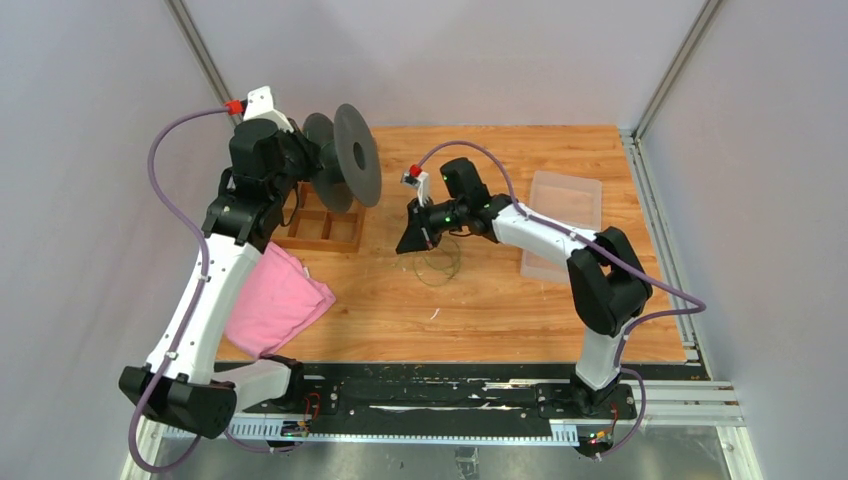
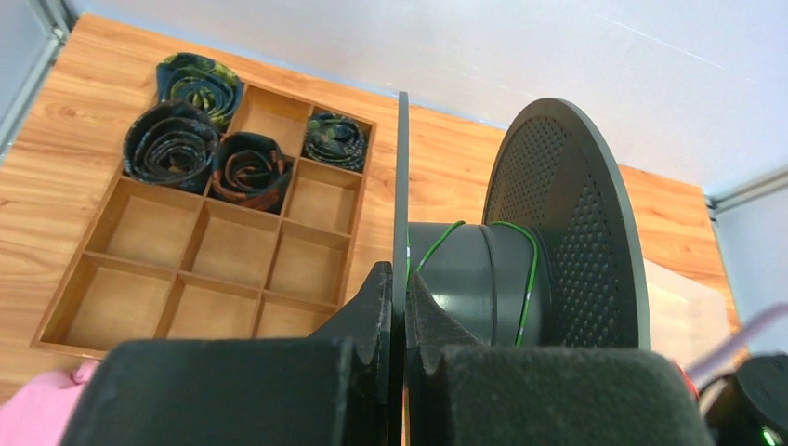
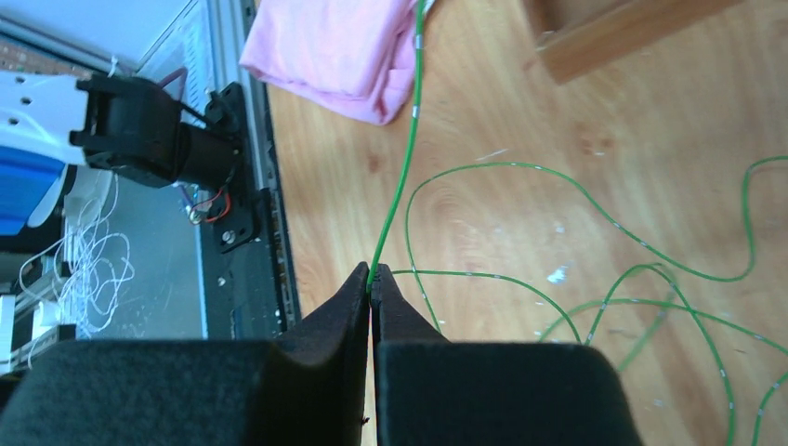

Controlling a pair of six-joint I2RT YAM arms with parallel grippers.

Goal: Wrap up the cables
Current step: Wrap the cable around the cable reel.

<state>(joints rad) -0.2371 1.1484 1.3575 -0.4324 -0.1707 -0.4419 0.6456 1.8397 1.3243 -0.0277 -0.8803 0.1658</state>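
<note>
A thin green cable [image 3: 558, 181] lies in loose loops on the wooden table; it shows faintly in the top view [image 1: 440, 265]. My right gripper [image 3: 372, 279] is shut on the cable, and a strand runs up from its tips. In the top view the right gripper [image 1: 413, 240] hovers over the loops. My left gripper [image 2: 400, 279] is shut on the near flange of a dark grey spool [image 2: 558, 232], held above the table [image 1: 345, 155]. A few turns of green cable [image 2: 530, 269] sit on the spool's hub.
A wooden divider tray [image 2: 214, 251] with several rolled ties stands under the spool [image 1: 325, 228]. A pink cloth [image 1: 280, 300] lies at the front left. A clear plastic lid [image 1: 565, 235] lies at the right. Metal rails edge the table.
</note>
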